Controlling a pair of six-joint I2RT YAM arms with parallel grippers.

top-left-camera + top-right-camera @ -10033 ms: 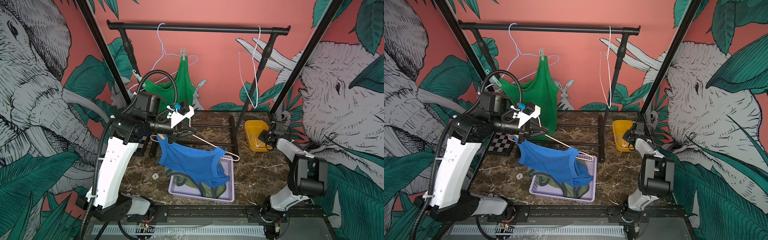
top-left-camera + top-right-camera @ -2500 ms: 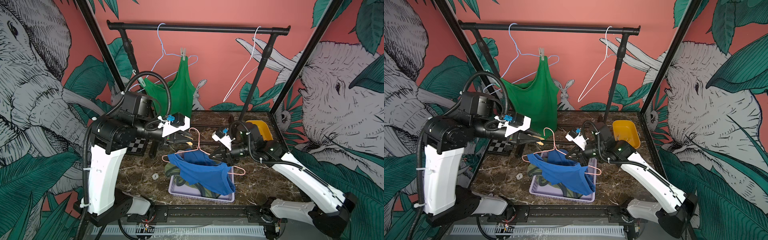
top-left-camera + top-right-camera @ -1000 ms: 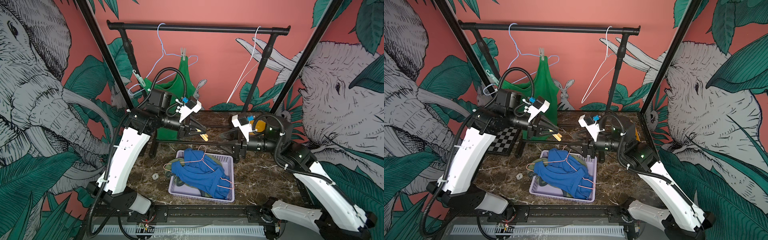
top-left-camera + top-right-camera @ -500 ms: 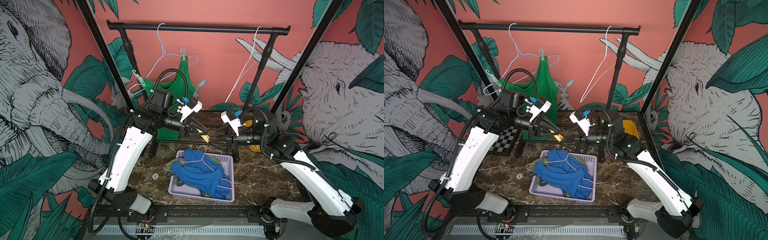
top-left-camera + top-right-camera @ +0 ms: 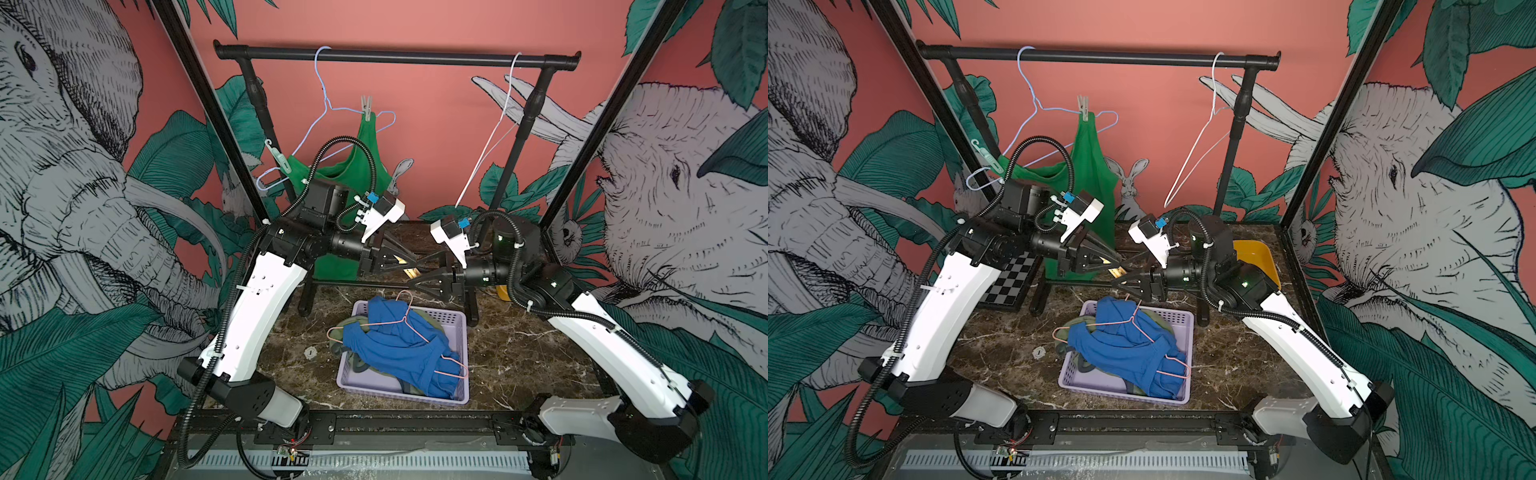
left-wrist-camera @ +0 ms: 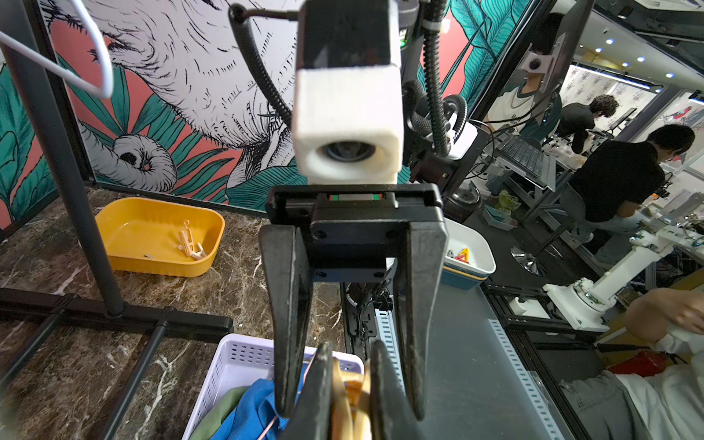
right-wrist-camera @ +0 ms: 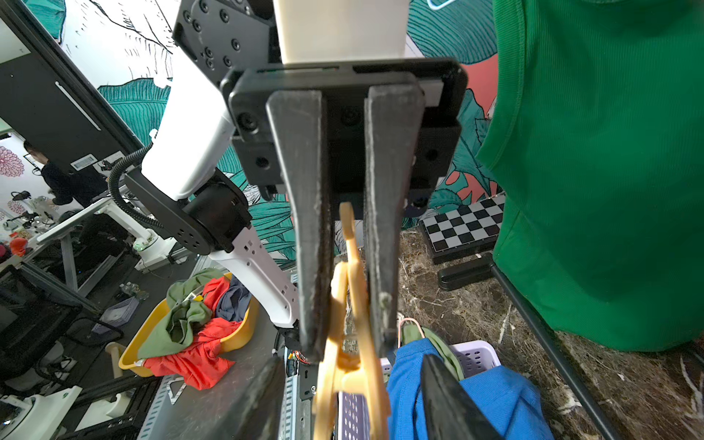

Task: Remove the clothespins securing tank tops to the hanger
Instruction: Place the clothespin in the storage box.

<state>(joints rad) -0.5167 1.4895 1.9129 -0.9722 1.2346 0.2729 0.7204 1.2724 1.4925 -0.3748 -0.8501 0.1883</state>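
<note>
yellow-orange plastic sits at the middle of it all: a yellow-orange clothespin [image 7: 356, 304] is pinched between the almost closed fingers of the left end effector [image 5: 410, 268]. it is held in the air over the worktop [image 5: 519, 353], just behind the lavender basket [image 5: 455, 322] as both top views show it. the right end effector [image 5: 419, 271] faces it nose to nose with its jaws roughly half apart. in the right wrist view its own fingers [image 7: 259, 404] stand either side of the pin with a clear gap on each side (so it grips nothing).

the green tank top [image 5: 357, 170] hangs from a light blue hanger [image 5: 328, 102] on the black rail [image 5: 415, 56], behind the left arm. a grey-beige clothespin [image 5: 366, 109] clips one strap to the hanger's high shoulder, and a mint clothespin [image 5: 283, 165] clips the other strap at the hanger's low end. a white hanger [image 5: 490, 141] hangs on the same rail, toward the right arm's side.

the blue tank top [image 5: 395, 347] lies crumpled in the basket with a pink hanger [image 5: 415, 330] across it, and the olive tank top [image 5: 353, 326] shows from beneath. near the rail's upright on the right arm's side, a yellow tray [image 6: 125, 263] on the worktop holds pale clothespins [image 6: 190, 244].
</note>
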